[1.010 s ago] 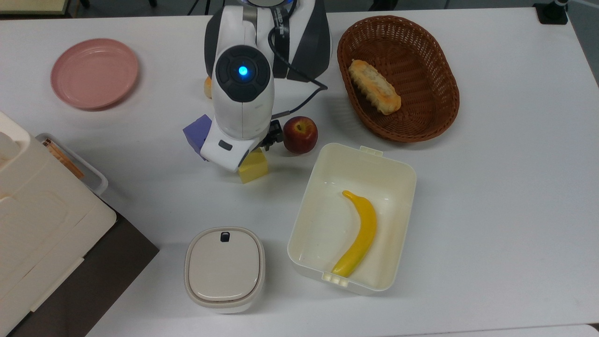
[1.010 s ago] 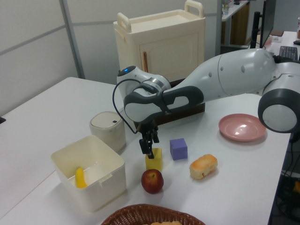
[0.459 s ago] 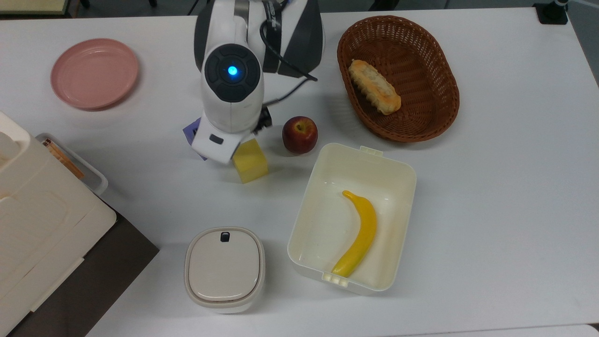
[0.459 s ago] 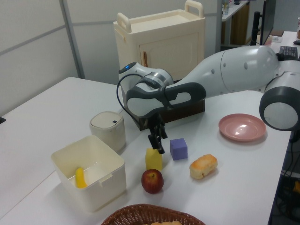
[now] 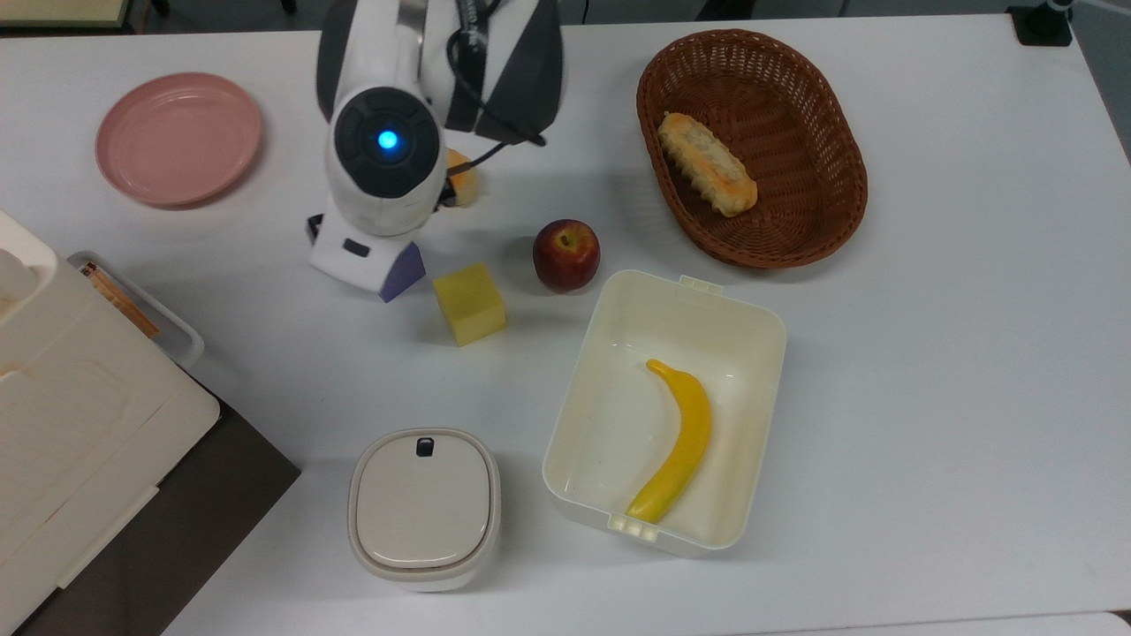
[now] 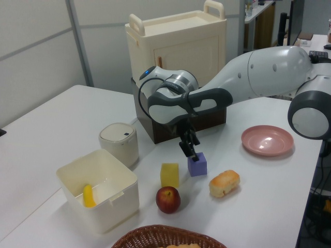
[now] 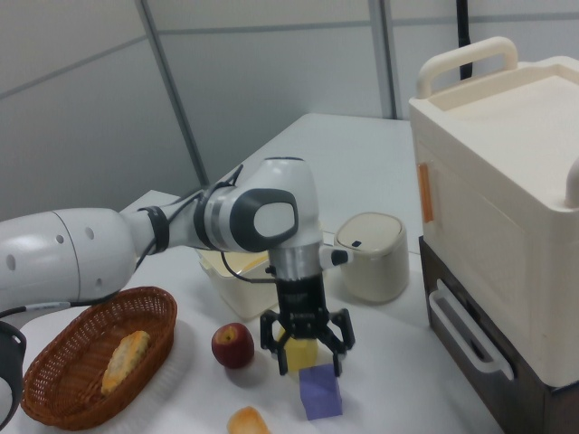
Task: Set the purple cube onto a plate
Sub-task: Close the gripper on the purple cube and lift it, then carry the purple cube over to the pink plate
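Purple cube (image 7: pixel 320 391) on the white table (image 5: pixel 928 371), just beside the yellow cube (image 7: pixel 299 354). Gripper (image 7: pixel 306 356) directly above it, fingers (image 7: pixel 269 339) spread wide, nothing held. Pink plate (image 6: pixel 267 140) well apart, toward the left view's right.

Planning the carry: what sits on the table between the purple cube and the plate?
Nothing: in the top view, bare table lies between cube and plate.

In the top view the arm hides most of the purple cube (image 5: pixel 404 270)
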`<act>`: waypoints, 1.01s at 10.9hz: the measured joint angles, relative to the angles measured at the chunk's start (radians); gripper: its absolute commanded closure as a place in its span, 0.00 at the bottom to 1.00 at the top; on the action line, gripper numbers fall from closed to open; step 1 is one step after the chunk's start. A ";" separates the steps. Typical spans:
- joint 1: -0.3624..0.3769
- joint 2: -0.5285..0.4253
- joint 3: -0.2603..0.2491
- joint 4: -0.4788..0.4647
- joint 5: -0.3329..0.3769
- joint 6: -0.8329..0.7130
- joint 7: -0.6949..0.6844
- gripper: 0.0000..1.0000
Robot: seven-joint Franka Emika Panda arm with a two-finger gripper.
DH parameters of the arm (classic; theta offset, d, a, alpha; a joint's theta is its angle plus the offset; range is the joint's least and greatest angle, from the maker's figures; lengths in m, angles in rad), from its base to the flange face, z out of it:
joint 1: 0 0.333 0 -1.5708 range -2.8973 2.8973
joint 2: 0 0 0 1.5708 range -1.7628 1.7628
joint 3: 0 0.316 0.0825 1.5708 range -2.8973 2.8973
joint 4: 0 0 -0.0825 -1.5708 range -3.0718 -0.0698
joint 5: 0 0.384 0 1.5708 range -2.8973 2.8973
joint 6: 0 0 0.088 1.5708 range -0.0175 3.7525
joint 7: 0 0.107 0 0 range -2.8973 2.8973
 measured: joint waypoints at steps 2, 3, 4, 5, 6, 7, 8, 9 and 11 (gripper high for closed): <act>-0.017 0.015 0.000 -0.021 -0.036 0.001 -0.007 0.00; -0.019 0.028 0.000 -0.027 -0.038 0.005 -0.007 0.00; -0.019 0.039 0.001 -0.033 -0.038 0.015 -0.007 0.00; -0.019 0.046 0.002 -0.045 -0.038 0.043 -0.007 0.00; -0.018 0.050 0.003 -0.055 -0.038 0.074 -0.007 0.00; -0.018 0.055 0.004 -0.059 -0.038 0.098 -0.006 0.27; -0.017 0.057 0.006 -0.059 -0.038 0.111 -0.006 0.60; -0.015 0.056 0.007 -0.058 -0.038 0.114 -0.005 0.79; -0.012 0.054 0.007 -0.050 -0.038 0.114 -0.005 0.88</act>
